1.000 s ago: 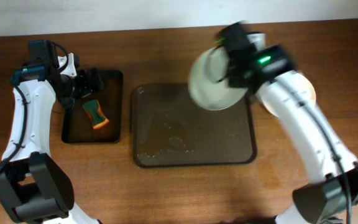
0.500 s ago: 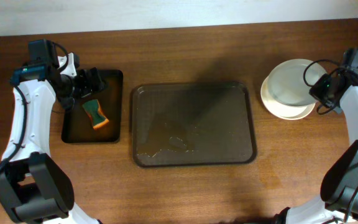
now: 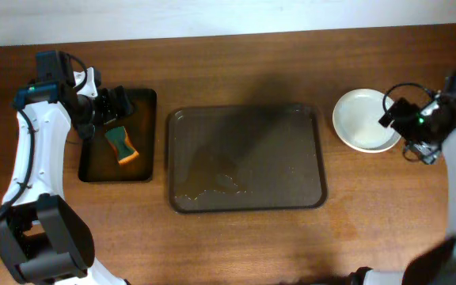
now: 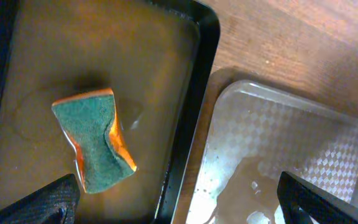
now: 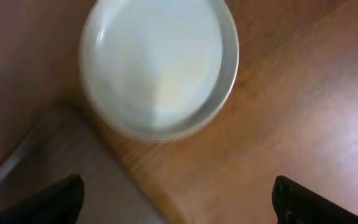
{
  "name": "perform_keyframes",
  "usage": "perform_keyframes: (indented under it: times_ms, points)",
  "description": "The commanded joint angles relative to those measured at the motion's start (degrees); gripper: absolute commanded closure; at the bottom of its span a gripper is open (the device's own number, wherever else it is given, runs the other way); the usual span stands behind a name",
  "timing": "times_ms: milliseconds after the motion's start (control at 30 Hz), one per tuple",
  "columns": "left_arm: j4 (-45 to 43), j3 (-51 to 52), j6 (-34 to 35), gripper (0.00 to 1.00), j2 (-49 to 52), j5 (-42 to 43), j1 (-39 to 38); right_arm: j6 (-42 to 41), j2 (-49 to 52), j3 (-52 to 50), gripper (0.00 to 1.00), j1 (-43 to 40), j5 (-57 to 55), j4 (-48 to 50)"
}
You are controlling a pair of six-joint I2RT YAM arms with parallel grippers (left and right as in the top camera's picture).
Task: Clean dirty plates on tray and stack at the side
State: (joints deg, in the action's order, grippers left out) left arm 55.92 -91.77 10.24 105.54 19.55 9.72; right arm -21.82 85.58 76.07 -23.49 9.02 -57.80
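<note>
Plates (image 3: 360, 119): one stack, count unclear | trays (image 3: 248, 142): two | both jaws wide apart, empty

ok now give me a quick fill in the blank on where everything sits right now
1. The green and orange ____ lies in the black tray.
2. The plates are stacked on the table, to the ____ of the brown tray.
3. The brown tray holds ____ plates.
4. The right gripper hangs by the plates with its jaws ____.

Missing words: sponge; right; no; open
</note>
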Motion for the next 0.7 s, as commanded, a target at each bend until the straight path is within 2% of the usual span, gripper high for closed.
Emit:
perform_keyframes:
  times_ms: [0, 167, 267, 433, 600, 667]
  points:
    - [-0.1, -0.2, -0.9, 0.00, 0.0, 0.6, -0.2, 3.7, -10.5, -2.7, 0.02, 2.8, 1.8, -3.9]
    - [-0.1, -0.2, -0.9, 0.00, 0.0, 0.6, -0.2, 2.7, -29.2, -18.0, 0.01, 13.6, 2.0, -1.8]
    - [-0.1, -0.2, -0.9, 0.00, 0.0, 0.6, -0.2, 2.8, -34.4, -22.2, 0.00, 17.5, 1.7, -1.9]
    - [-0.1, -0.2, -0.9, 0.00, 0.0, 0.6, -0.2, 2.8, -33.8, -22.2, 0.02, 17.9, 1.7, -6.1]
    - [-0.1, -0.2, -0.9, 0.00, 0.0, 0.6, -0.2, 3.0, -27.5, -22.2, 0.01, 17.9, 1.7, -7.1]
    - [-0.1, -0.2, -0.9, 0.00, 0.0, 0.6, -0.2, 6.1, -25.5, -22.2, 0.02, 17.9, 1.7, -7.1]
